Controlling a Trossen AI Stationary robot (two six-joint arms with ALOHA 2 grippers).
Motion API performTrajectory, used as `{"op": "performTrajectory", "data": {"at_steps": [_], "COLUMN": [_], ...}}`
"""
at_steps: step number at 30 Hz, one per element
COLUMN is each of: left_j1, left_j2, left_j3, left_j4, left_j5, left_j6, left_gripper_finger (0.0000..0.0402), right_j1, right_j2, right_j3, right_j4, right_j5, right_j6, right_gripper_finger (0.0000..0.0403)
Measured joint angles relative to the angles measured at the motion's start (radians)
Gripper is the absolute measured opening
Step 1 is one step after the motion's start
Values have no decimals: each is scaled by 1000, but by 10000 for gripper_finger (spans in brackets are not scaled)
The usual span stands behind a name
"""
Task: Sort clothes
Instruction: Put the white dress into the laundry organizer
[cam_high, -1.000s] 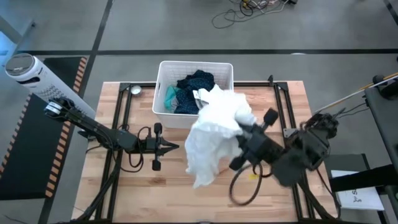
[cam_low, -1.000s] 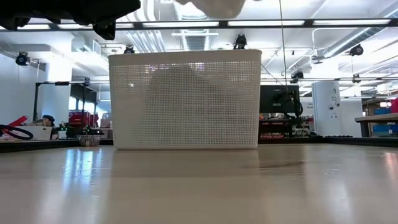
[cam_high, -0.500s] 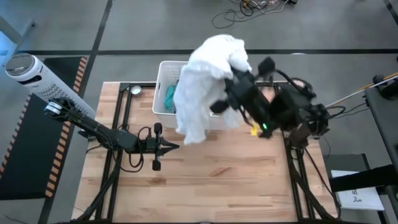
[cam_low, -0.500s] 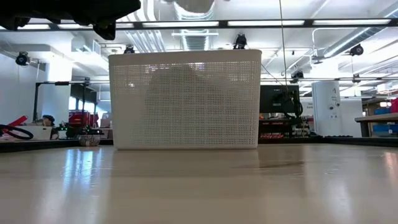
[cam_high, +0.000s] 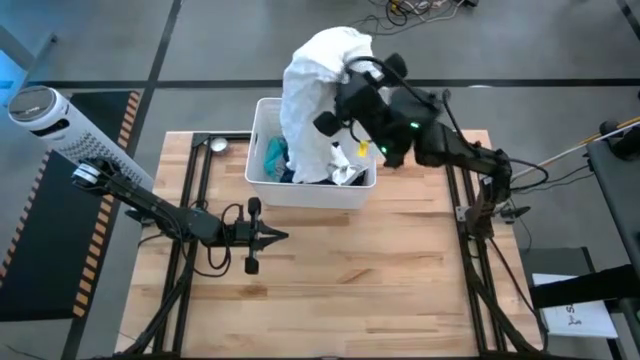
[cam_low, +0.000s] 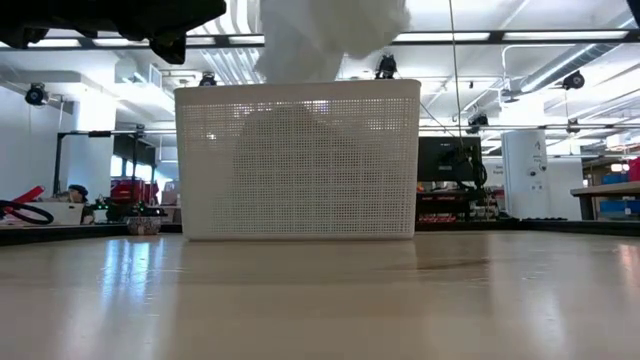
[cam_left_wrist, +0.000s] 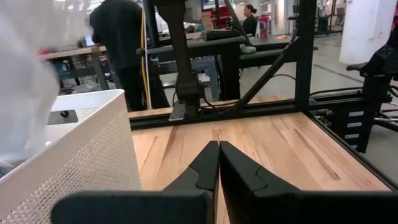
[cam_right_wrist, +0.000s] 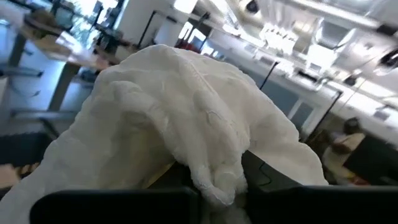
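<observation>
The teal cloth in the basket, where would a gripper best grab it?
Probably from straight above, pinching the bunched teal cloth at the left end of the basket, where it shows beside the hanging white garment held by the right gripper.

Basket (cam_high: 262, 170): at the table's (cam_high: 400, 270) far edge, middle.
Sheet (cam_high: 315, 95): hangs from above down into the basket, draped over the right gripper (cam_high: 350, 95).
Right gripper: above the basket's far right part, fingers clamped on the sheet.
Clothes (cam_high: 275, 155): in the basket, left of the sheet.
Left gripper (cam_high: 278, 237): over the table, near side of the basket and left of centre, fingers pressed together.
Round thing (cam_high: 217, 145): on the table just left of the basket; possibly a tape roll.
</observation>
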Motion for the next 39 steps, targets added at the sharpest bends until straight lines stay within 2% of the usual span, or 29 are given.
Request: {"op": "performTrajectory", "data": {"at_steps": [6, 15, 27, 29, 33, 39], "left_j1": [0, 0, 0, 0, 0, 0], "left_j2": [0, 0, 0, 0, 0, 0], "left_j3": [0, 0, 0, 0, 0, 0], "left_j4": [0, -1, -2, -3, -4, -3], "left_j5": [0, 6, 5, 5, 3, -1], "left_j6": [0, 0, 0, 0, 0, 0], "left_gripper_finger": [0, 0, 0, 0, 0, 0], "right_j1": [-91, -182, -296, -301, -300, -289], "right_j2": [48, 187, 391, 419, 440, 390], "right_j3": [0, 0, 1, 1, 4, 7], "right_j4": [-223, -386, -668, -704, -745, -794], "right_j5": [-153, -301, -712, -738, -738, -741], "right_j6": [248, 396, 657, 696, 733, 740], "right_gripper_finger": [21, 21, 21, 36, 100, 191]}}
